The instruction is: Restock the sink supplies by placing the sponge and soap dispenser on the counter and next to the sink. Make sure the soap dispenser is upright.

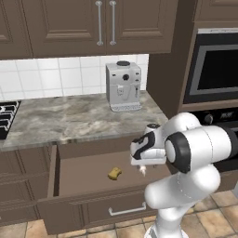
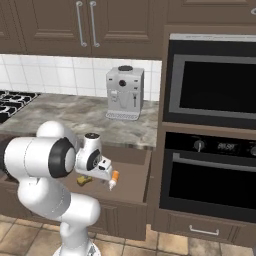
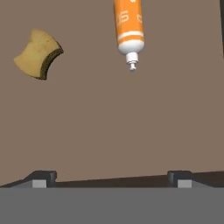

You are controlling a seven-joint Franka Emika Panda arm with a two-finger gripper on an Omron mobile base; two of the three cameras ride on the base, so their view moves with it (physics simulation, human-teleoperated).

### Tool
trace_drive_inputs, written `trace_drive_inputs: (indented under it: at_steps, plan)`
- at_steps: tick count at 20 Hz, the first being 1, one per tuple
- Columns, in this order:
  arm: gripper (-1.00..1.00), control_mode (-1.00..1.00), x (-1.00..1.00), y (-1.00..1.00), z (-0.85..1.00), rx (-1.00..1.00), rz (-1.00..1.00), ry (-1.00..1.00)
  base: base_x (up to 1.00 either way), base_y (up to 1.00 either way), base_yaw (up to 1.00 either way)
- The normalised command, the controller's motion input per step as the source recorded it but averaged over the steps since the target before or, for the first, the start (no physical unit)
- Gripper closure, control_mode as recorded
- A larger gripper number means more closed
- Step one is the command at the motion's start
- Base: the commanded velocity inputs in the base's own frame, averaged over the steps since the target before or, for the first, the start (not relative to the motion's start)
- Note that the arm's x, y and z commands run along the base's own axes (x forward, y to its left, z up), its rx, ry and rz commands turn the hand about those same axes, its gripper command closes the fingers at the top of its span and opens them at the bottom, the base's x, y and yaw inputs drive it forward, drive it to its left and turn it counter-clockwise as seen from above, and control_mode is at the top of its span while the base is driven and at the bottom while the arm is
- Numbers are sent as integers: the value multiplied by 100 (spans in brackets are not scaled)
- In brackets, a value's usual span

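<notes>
Hand view: gripper point(image 3: 112, 178), jaws spread wide and empty, above the open drawer point(image 1: 83, 174), where the soap dispenser point(image 3: 128, 28) lies flat ahead, long axis pointing nozzle-first toward it, sponge point(image 3: 38, 54) alongside.

An open drawer point(image 2: 131, 176) under the counter point(image 2: 95, 121) holds the sponge point(image 2: 83, 180) and the soap dispenser point(image 2: 114, 180), lying down. The end effector point(image 2: 102, 175) hangs above them. A coffee machine point(image 2: 124, 93) stands on the counter.
</notes>
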Motion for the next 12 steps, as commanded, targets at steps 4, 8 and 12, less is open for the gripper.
trace_drive_inputs:
  at_steps: [4, 8, 12]
  plan:
    - [-100, -100, -1, -21, -18, -5, -3, -16, 0, 0, 0]
    - [-100, -100, -3, -26, -22, -2, -5, -17, 0, 0, 0]
    - [-100, -100, 2, -15, -10, 0, -2, -6, 0, 0, 0]
